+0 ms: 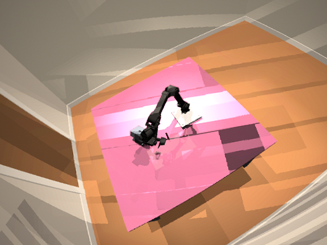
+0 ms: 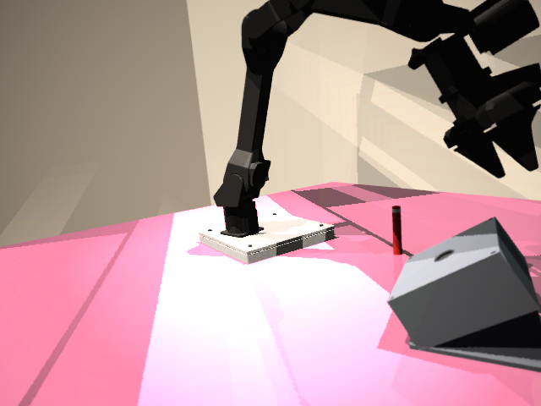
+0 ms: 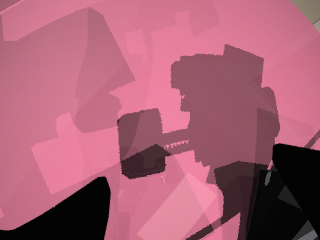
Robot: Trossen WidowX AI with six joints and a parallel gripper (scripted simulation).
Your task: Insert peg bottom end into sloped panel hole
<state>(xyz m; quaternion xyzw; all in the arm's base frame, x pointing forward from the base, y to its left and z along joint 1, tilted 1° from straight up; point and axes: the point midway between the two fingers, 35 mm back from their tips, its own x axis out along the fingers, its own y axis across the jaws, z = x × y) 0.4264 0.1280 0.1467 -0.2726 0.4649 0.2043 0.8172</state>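
Note:
A slim red peg (image 1: 167,136) (image 2: 396,230) with a pale band near its top stands upright on the table. It looks round. The grey block (image 1: 137,132) (image 2: 454,297) has a sloped face with one dark, round-looking hole (image 2: 444,255); the peg stands beside it. My gripper (image 1: 161,145) (image 2: 517,172) (image 3: 194,171) is open and empty, fingers pointing down, raised above the table and the block in the exterior view. The peg and the hole are not visible in the wrist view, which shows pink table top and shadows between the fingers.
The arm's white base plate (image 1: 196,119) (image 2: 262,240) lies on the pink table (image 1: 144,202) (image 2: 87,305), beyond the peg from the block. The arm arches high between its base and the block. Strong light and shadow bands cross the table.

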